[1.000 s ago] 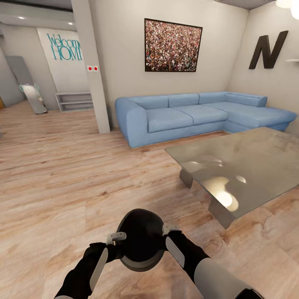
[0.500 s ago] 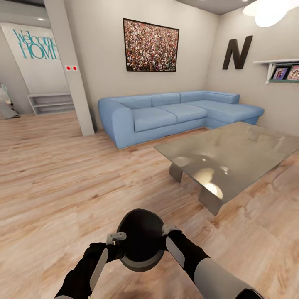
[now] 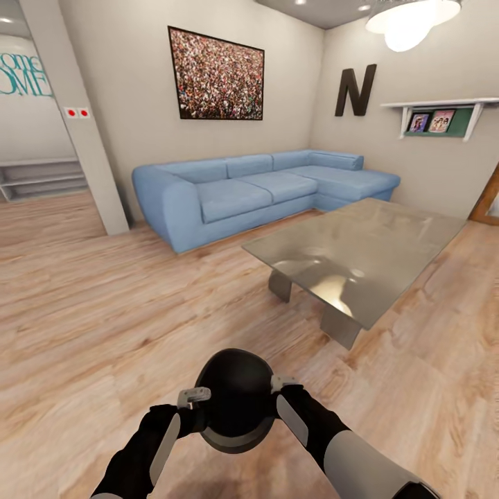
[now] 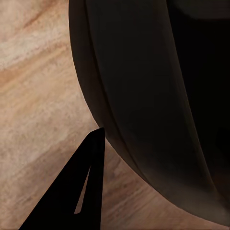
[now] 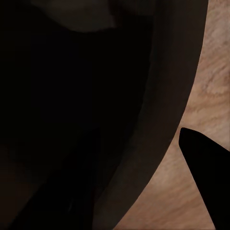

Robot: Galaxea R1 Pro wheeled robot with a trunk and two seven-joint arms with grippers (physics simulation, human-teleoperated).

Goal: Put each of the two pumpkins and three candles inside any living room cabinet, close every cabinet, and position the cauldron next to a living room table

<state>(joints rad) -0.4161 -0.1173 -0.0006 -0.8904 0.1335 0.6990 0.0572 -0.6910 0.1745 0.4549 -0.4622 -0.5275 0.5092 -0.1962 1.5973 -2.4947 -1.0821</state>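
- Against the earlier head pictures, the whole room is shifted leftward, so the camera is judged to be turning right; the table (image 3: pixel 360 253) is brought nearer the centre.
- The cauldron (image 3: pixel 235 398) is carried above the floor (image 3: pixel 104 312), unchanged between the arms.
- The left gripper (image 3: pixel 195 398) is pinched on its left rim.
- The right gripper (image 3: pixel 283 382) is clamped on its right rim.

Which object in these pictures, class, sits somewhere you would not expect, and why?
The black cauldron: it hangs above the wooden floor, carried between the left gripper and the right gripper, one at each side of its rim. The glass-topped table and blue sofa look orderly; nothing appears spilled or damaged.
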